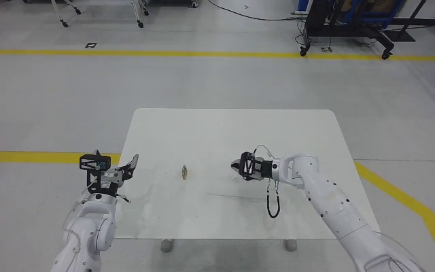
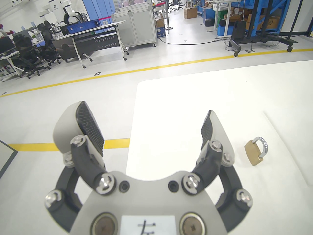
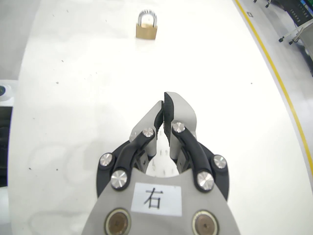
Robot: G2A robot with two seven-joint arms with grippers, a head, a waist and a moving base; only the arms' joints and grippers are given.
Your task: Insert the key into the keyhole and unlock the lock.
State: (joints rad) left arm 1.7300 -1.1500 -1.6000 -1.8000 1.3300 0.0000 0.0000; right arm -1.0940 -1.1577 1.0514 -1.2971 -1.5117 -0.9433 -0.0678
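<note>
Padlock (image 1: 184,172) is sitting around mid-worktop (image 1: 272,129), slightly toward the left side, brass body with the shackle looking closed. Bare surface is lying all around it, with both claws well apart from it on opposite sides. Left claw (image 2: 146,123) is hanging wide open with nothing in it, right at the worktop's left edge, one finger over the floor and the other over the surface. Right claw (image 3: 163,106) is sitting low over the worktop, facing the padlock with a clear stretch between them. Its pads are pressing together, and I can't tell if anything thin is pinched in there. A black cable loop (image 1: 272,204) is dangling from the right arm over the near part of the worktop.
</note>
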